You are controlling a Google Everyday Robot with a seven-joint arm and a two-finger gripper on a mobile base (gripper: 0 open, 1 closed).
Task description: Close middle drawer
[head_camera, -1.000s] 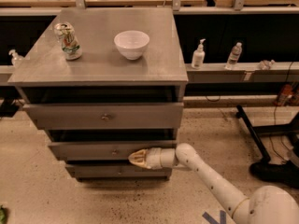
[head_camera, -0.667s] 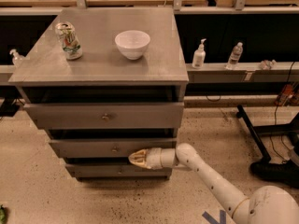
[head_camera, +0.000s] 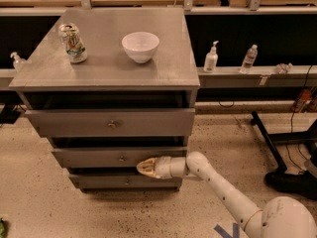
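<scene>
Gripper [head_camera: 141, 166], fingers together, tip at lower edge of middle drawer [head_camera: 89, 157] front, just R of knob [head_camera: 121, 158]. Above: grey cabinet top [head_camera: 104, 66] w/ can [head_camera: 73, 43], white bowl [head_camera: 140, 45]. Below: speckled floor [head_camera: 39, 202]. Up-right: ledge [head_camera: 233, 77] w/ bottles [head_camera: 211, 58].

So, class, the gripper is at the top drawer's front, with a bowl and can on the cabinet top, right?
No: the camera view shows the gripper at the front of the middle drawer. The bowl and can are on the cabinet top.

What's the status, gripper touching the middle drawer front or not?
Cannot tell. Camera view: the gripper overlaps the lower front edge of the middle drawer; neither contact nor gap shows.
</scene>
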